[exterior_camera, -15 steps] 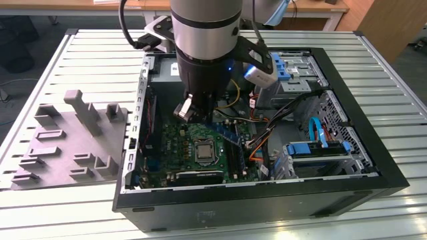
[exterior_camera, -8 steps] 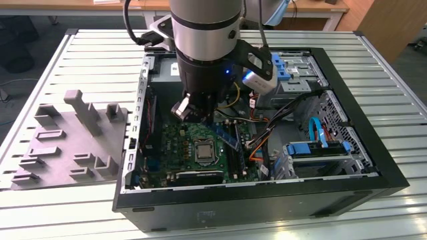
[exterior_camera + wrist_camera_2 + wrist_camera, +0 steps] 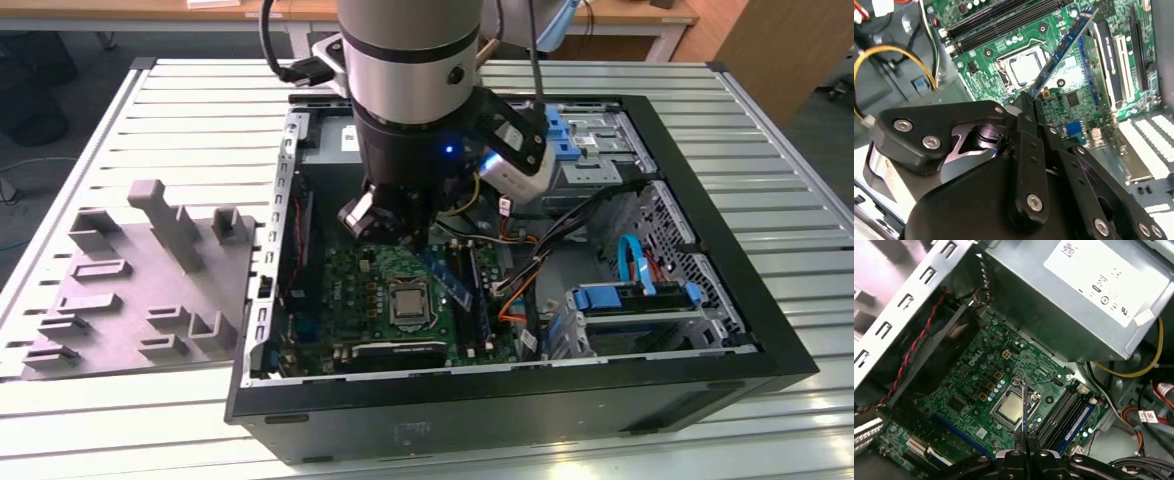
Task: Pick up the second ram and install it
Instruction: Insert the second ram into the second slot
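Your open computer case (image 3: 507, 400) sits on the slatted desk (image 3: 200, 110); at its 9 o'clock lies a grey moulded tray (image 3: 134, 290), perhaps foam. In the exterior view, the power supply (image 3: 324, 148) lies at 12 o'clock of the motherboard (image 3: 350, 290).

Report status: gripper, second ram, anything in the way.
Gripper shut on the second ram, pinched at one end. Ram hangs over the motherboard beside the processor socket, not in the slots. Cables lie off to the side, none across them.
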Tool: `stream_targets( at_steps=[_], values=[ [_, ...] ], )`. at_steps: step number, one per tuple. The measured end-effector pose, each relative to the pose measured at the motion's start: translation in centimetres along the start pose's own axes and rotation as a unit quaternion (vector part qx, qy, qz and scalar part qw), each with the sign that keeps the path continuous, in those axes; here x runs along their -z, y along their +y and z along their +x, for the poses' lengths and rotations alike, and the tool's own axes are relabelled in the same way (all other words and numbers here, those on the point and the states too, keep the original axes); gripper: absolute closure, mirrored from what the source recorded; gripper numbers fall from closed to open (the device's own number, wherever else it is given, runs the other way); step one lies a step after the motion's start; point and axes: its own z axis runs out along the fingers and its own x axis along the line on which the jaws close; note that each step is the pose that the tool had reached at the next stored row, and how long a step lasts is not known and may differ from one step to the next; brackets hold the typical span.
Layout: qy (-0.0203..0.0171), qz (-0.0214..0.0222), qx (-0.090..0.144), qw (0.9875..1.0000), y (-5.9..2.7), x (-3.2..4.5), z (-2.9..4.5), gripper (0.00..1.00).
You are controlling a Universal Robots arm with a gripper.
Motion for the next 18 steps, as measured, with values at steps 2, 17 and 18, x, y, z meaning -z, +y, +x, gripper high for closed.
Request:
stream_targets(
  at_steps=[2,17,18],
  values=[
    [-0.0006,0.0013,-0.018,0.9998,0.0,-0.05,0.0,0.87],
    [-0.005,0.0113,-0.154,0.988,-0.01,-0.42,0.03,0.87],
    [-0.0052,0.0119,-0.162,0.9867,-0.01,-0.43,0.03,0.87]
  ],
)
